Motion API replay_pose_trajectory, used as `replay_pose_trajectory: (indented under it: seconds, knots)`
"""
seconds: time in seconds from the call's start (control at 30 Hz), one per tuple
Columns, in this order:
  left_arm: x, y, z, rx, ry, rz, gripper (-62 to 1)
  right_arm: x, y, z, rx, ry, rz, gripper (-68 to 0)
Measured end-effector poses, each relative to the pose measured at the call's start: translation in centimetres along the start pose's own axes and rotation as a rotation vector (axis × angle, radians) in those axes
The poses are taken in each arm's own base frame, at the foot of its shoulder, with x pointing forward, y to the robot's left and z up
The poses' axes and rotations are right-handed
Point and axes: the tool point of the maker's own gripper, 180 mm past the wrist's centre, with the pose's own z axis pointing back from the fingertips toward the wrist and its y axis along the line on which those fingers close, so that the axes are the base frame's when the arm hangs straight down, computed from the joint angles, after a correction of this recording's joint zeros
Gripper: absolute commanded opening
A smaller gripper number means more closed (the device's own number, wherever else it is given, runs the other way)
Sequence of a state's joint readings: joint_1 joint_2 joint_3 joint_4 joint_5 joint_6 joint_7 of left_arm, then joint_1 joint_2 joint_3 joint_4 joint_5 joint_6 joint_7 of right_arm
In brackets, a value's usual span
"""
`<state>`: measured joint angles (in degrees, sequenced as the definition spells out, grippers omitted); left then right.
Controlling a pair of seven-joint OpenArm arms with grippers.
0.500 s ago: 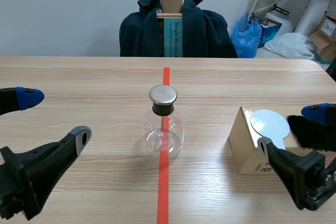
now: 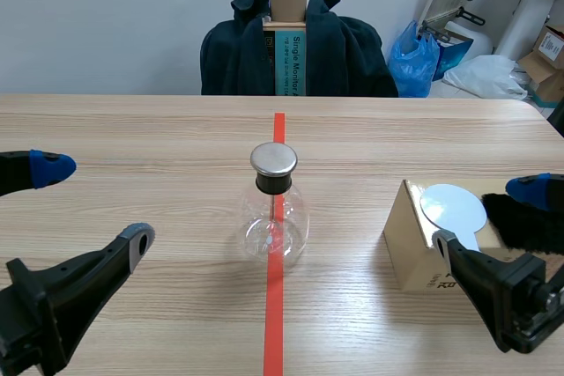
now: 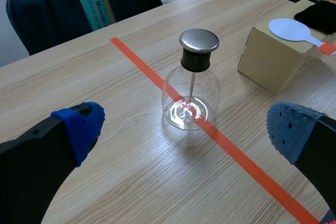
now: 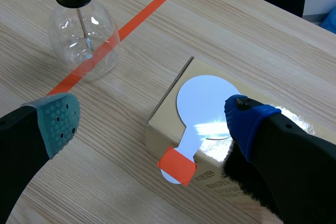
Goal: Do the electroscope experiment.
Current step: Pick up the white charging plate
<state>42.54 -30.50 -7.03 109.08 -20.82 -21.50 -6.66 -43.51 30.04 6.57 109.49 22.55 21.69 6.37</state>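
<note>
Your left gripper [image 2: 92, 203] and right gripper [image 2: 486, 216] both gape, empty. The electroscope [image 2: 274, 217] stands mid-frame; the white paddle [image 2: 452, 207] lies atop the cardboard box [image 2: 407, 248], lower right.

The flask [image 2: 274, 226] is clear glossy glass, its cap [image 2: 273, 158] metal (brushed), table [image 2: 132, 129] wood-grain

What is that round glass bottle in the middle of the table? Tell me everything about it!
The glass flask is clear and round-bellied, standing upright on the wooden table, right on the orange-red tape line. A shiny metal cap sits on a black stopper; a thin rod hangs inside. Nothing grips it.
</note>
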Motion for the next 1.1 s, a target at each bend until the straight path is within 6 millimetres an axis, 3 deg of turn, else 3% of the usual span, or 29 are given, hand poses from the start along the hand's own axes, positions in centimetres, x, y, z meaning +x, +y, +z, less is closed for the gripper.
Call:
replay_pose_trajectory:
  seconds: [0.9, 1.03, 1.1]
  knots:
    - [0.0, 0.0, 0.0, 0.000, 0.000, 0.000, 1.4, 0.9, -0.2, 0.1, -0.002, -0.036, 0.053, -11.5]
    - [0.0, 0.0, 0.0, 0.000, -0.002, 0.000, 1.4, 1.3, -1.0, 0.3, -0.020, -0.012, 0.190, -11.6]
    - [0.1, 0.0, 0.0, 0.000, -0.004, 0.000, 1.4, 1.4, -1.2, 0.3, -0.022, 0.001, 0.271, -14.9]
